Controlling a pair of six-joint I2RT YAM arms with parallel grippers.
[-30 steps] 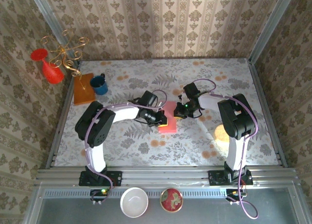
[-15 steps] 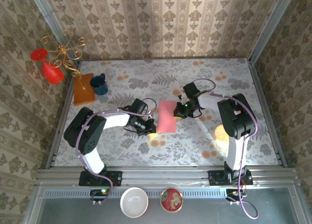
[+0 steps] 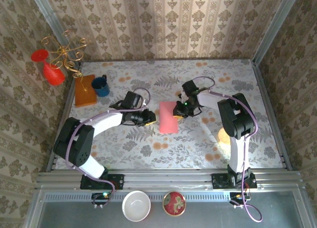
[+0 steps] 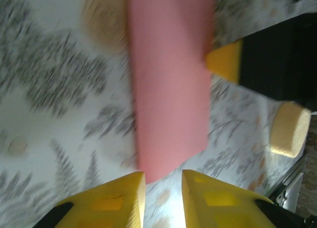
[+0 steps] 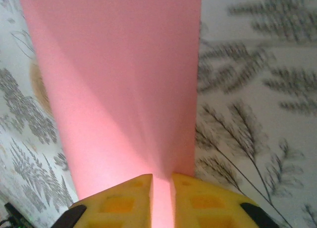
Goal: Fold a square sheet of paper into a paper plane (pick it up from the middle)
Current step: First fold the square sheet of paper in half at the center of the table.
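**Pink paper lies as a narrow strip between 2 grippers**

The sheet of paper [image 3: 168,119] rests near the middle of the flowered table [image 3: 148,74]. From above it reads as a long narrow rectangle, its long sides running away from the arm bases. It is not yet a pointed dart.

The left gripper [image 3: 150,118] is raised at the strip's left side. In the left wrist view its 2 yellow fingers [image 4: 119,198] stand a little apart with bare table showing in the gap. One end of the pink paper [image 4: 168,79] stops just ahead of that gap. Nothing is held there.

The right gripper [image 3: 179,109] is at the strip's upper right edge. In the right wrist view its fingers [image 5: 124,200] are only a sliver apart. The paper [image 5: 119,79] runs straight into that slot, and soft creases in the sheet converge on it. Whether the pads press the paper or merely flank it, I cannot tell. From the left wrist, 1 yellow tip of this gripper [image 4: 225,62] touches the strip's edge.

Well off to the far left stand a blue mug [image 3: 101,85] and, just beside it, an orange-brown board [image 3: 85,90]. A red vase [image 3: 49,69] stands beyond the table's left edge. 2 bowls [image 3: 136,205] sit below the arm bases.
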